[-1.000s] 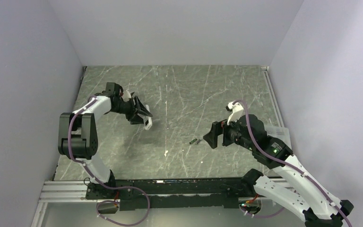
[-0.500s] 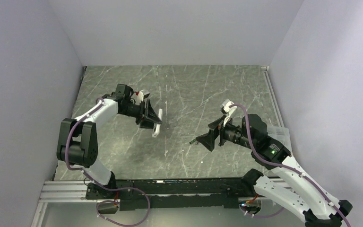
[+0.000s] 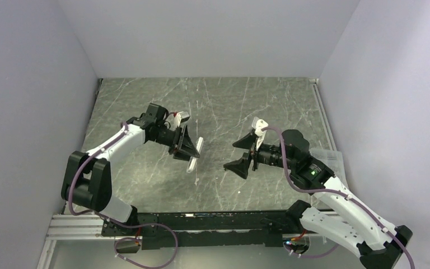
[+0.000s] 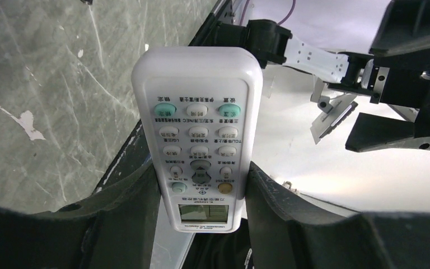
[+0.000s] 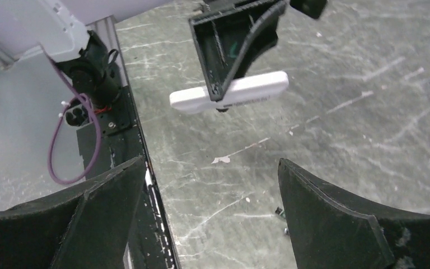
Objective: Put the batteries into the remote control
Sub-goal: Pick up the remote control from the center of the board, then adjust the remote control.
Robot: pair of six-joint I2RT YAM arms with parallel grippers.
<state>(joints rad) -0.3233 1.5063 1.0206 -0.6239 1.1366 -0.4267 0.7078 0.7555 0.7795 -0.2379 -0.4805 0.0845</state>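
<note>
While the left gripper (image 3: 189, 148) clamps the white remote control (image 4: 199, 112) by its long edges, clear of the table (image 3: 224, 101), the right gripper (image 3: 234, 156) faces it, spread wide and empty — a dark speck beneath may be a battery (image 5: 280, 213).

Worktop (image 3: 229, 101): dark grey-green stone-look surface w/ white veins and scratches, matte, a few pale specks. Boxed in on 3 sides by plain pale lavender-grey panels: back wall (image 3: 201, 39), left wall (image 3: 28, 112), right wall (image 3: 392, 84), w/ a thin white strip (image 3: 323, 117) along the right edge. Alu extrusion rail (image 3: 67, 228) runs along near edge; light even, diffuse, shadows soft.
</note>
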